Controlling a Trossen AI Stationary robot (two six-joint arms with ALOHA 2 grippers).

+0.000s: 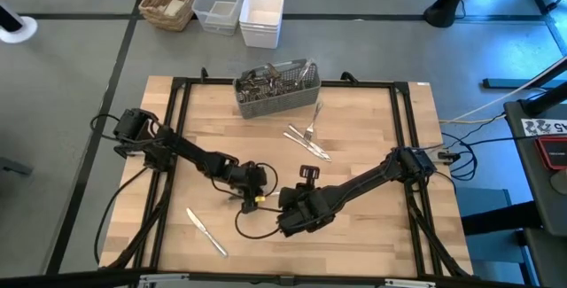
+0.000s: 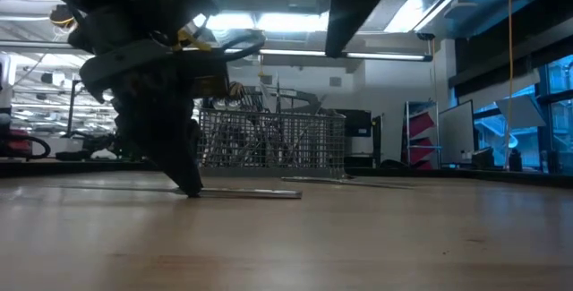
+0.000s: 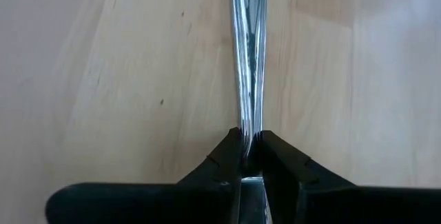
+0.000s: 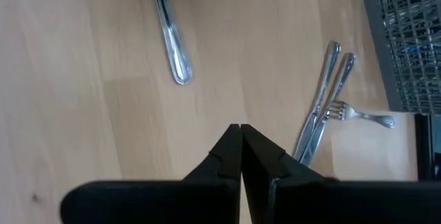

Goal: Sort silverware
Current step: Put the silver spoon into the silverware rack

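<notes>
My left gripper [image 3: 249, 145] is shut on one piece of silverware [image 3: 249, 52] lying on the wooden table, near its middle [image 1: 251, 184]. That piece's head is hidden under the fingers. In the low view the left gripper [image 2: 190, 186] points down at the table. My right gripper [image 4: 240, 129] is shut and touches nothing; it hovers just right of the left one [image 1: 288, 220]. A fork and two knives [image 4: 324, 117] lie flat between the grippers and the grey mesh caddy [image 1: 275, 89]. One knife [image 1: 205, 232] lies near the table's near edge. My left gripper pinches the silverware piece between its two fingers at the narrow part of the handle [image 3: 249, 129], coming from above and pointing down. The fingers lie across it. The piece lies flat on the table [image 2: 255, 194], its rounded handle end [image 4: 180, 76] pointing away from the fingers.
The caddy [image 4: 406, 45] stands at the table's far edge with several pieces upright in it. A wicker basket [image 1: 170, 0] and white bins [image 1: 261, 15] sit on the floor beyond the table. A black frame [image 1: 403, 120] rims the table. Bare wood lies at the near right.
</notes>
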